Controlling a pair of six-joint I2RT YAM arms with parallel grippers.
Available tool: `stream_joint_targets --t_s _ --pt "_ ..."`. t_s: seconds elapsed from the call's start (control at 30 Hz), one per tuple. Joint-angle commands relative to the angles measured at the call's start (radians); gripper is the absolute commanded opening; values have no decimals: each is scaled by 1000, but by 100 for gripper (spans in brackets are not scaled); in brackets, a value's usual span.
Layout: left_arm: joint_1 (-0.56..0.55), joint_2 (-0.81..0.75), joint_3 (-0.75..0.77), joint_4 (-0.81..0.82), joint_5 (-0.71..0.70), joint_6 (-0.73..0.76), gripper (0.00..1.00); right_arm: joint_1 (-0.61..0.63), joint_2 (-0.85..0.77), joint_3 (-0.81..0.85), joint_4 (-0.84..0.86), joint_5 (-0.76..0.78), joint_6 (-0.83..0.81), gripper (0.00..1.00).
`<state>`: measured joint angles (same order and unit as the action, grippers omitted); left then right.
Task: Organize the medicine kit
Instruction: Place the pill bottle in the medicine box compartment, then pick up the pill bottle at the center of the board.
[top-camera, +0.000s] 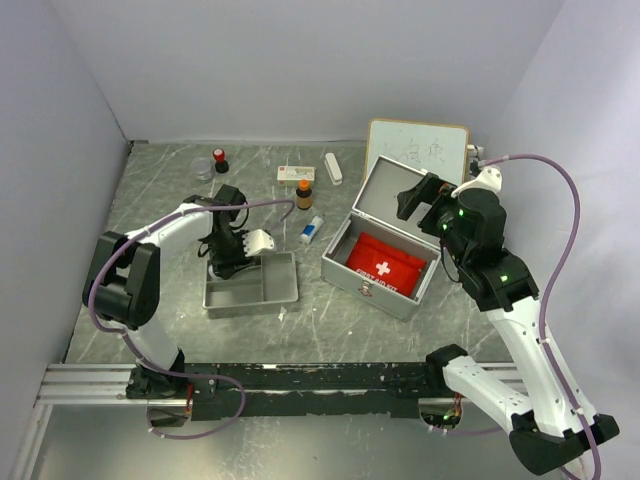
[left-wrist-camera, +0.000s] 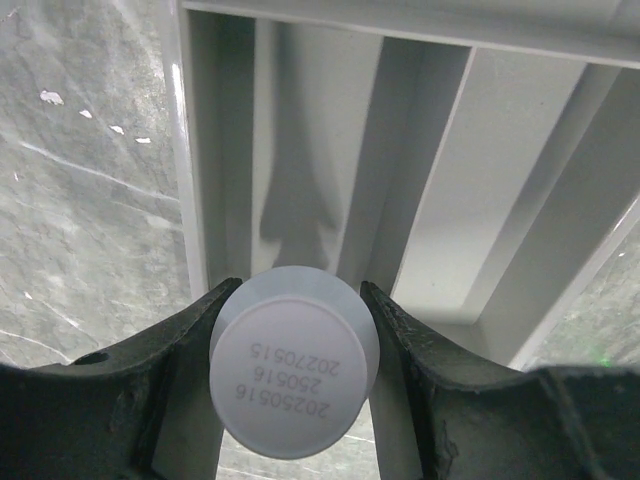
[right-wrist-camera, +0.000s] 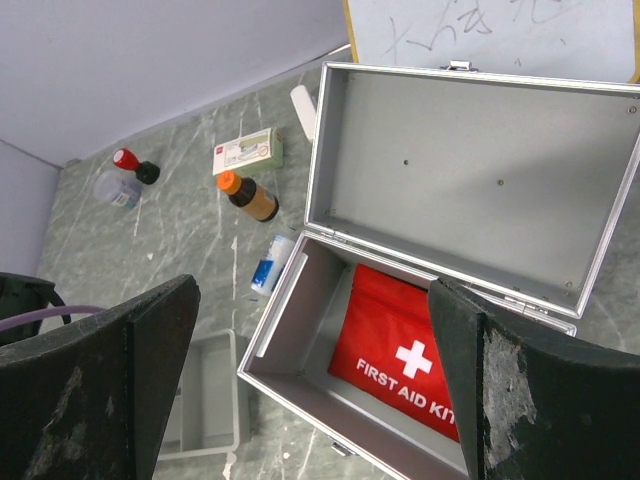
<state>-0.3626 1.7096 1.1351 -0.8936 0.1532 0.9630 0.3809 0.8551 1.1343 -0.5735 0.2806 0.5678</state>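
My left gripper (top-camera: 232, 250) is opening around a white bottle (top-camera: 258, 241) at the grey divided tray (top-camera: 275, 288). In the left wrist view the bottle's round base (left-wrist-camera: 295, 365) with printed dates sits between the fingers (left-wrist-camera: 150, 380), at the tray's compartments (left-wrist-camera: 330, 150). My right gripper (top-camera: 420, 195) is open and empty, above the open metal case (top-camera: 340, 262). The case (right-wrist-camera: 470, 170) holds a red first aid pouch (right-wrist-camera: 400, 350), which also shows from the top (top-camera: 385, 262).
Loose on the table behind the tray are a brown bottle with an orange cap (top-camera: 304, 193), a small box (top-camera: 295, 173), a white tube (top-camera: 333, 168), a blue-and-white tube (top-camera: 312, 230), a red-capped item (top-camera: 220, 159) and a clear jar (top-camera: 203, 170). A whiteboard (top-camera: 418, 150) stands behind the case.
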Motion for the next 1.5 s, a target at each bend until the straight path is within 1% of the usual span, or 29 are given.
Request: stream_joint_targets --t_s 0.0,0.07,0.1,0.13,0.17,0.4,0.53,0.6,0.7,0.77,0.83,0.97,1.1,1.2,1.33,1.47 --pt "-14 -23 17 -5 23 -2 62 0 -3 0 -1 14 -10 100" --pt "-18 -24 15 -10 27 0 68 0 -2 4 -1 14 -13 100" --pt "-20 -22 15 -12 28 0 69 0 -1 4 -1 14 -15 100" --pt "-22 -20 15 -13 28 1 75 -1 1 5 -2 14 -17 100" --pt "-22 -17 15 -14 29 0 76 -1 1 7 -2 14 -18 100" --pt "-26 -21 51 -21 36 -23 76 0 -14 -3 -13 20 -7 100" --pt "-17 -52 182 7 87 -133 76 0 -28 -16 -18 29 2 100" --pt "-6 -70 229 66 138 -212 77 0 -31 -22 -15 29 4 100" --pt "-1 -90 249 213 211 -315 78 0 -21 -16 -15 26 2 100" --pt "-1 -97 229 349 247 -393 81 0 -14 -7 -16 26 -1 100" --pt "-2 -89 209 477 293 -445 82 0 -12 1 -19 30 -4 100" --pt "-5 -36 178 715 355 -600 82 -1 -24 9 -38 40 -1 100" --pt "-27 2 116 958 373 -676 82 0 -39 17 -70 53 0 100" --pt "-47 48 115 1055 348 -711 82 0 -48 25 -94 60 -4 100" --pt "-65 130 165 1109 308 -762 82 0 -54 25 -102 64 -15 100" --pt "-79 200 183 1165 292 -783 82 0 -47 22 -103 57 -23 100"
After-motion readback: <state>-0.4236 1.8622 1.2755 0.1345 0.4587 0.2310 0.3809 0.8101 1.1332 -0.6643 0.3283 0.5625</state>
